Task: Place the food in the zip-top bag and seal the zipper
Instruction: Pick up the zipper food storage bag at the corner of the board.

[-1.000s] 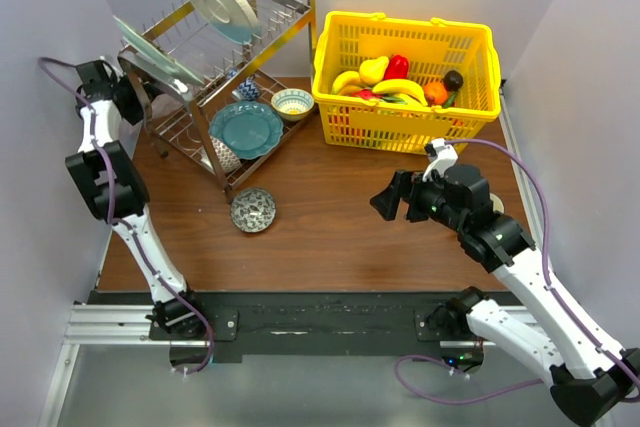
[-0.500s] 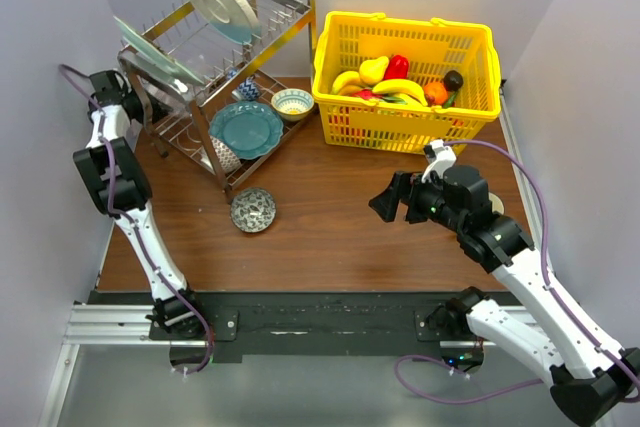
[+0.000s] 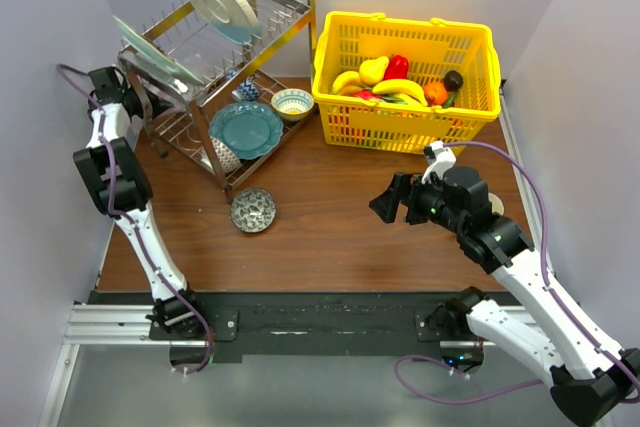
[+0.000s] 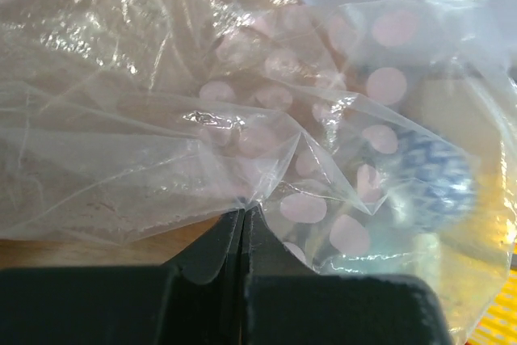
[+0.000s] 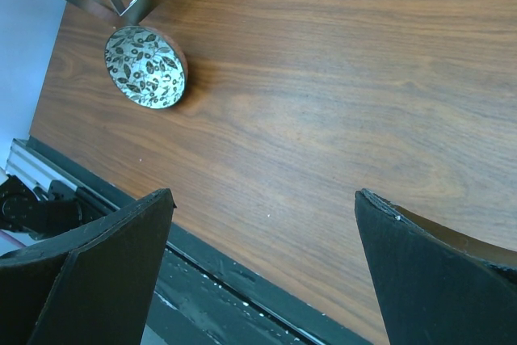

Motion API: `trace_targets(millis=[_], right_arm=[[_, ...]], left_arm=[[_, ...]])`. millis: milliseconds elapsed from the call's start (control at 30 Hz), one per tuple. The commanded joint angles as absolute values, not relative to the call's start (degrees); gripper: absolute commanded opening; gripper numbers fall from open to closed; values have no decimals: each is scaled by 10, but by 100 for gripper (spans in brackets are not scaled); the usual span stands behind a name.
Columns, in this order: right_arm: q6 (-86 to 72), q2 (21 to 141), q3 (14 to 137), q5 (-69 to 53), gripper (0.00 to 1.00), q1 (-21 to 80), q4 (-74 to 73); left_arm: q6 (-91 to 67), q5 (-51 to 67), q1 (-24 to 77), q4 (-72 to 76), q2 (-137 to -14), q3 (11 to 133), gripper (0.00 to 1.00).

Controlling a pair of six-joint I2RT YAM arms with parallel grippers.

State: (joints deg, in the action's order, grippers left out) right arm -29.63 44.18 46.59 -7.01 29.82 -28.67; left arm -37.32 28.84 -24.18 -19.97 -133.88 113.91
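Over at the far left, tucked beside the dish rack, the left gripper had its fingers pressed flat together, pinching a fold of the zip-top bag. That clear, crinkled bag, dotted with pale pink spots, was bunched up right in front of the wrist camera. On the table, just before the rack, sat a small patterned bowl. At the back, the yellow basket held the food, banana and all, well apart from the bag. Further right, the right gripper hovered above the wood, fingers spread wide, gripping nothing.
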Motion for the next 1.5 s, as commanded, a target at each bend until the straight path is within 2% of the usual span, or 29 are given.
trace_targets(millis=[0,300,633,833,933,1233,1467], right_arm=[[-306,437,467,-73,97,297,-272],[-307,437,468,-74,97,296,-272],[-313,440,465,-79,97,297,-266],[-316,439,467,-81,97,297,-267],[-318,439,464,-83,97,297,-266],[-323,438,461,-87,97,297,-265],[-326,436,461,-93,97,297,-265]], left_arm=[[-440,315,-252,-85,-1258,1163,0],[-569,307,-255,16,-1213,1177,0],[-726,158,-250,63,-1146,1186,0],[-768,136,-245,102,-1152,1241,0],[-775,147,-240,103,-1155,1274,0],[-779,167,-216,200,-1107,1266,0],[-617,167,-165,173,-1051,1303,0]])
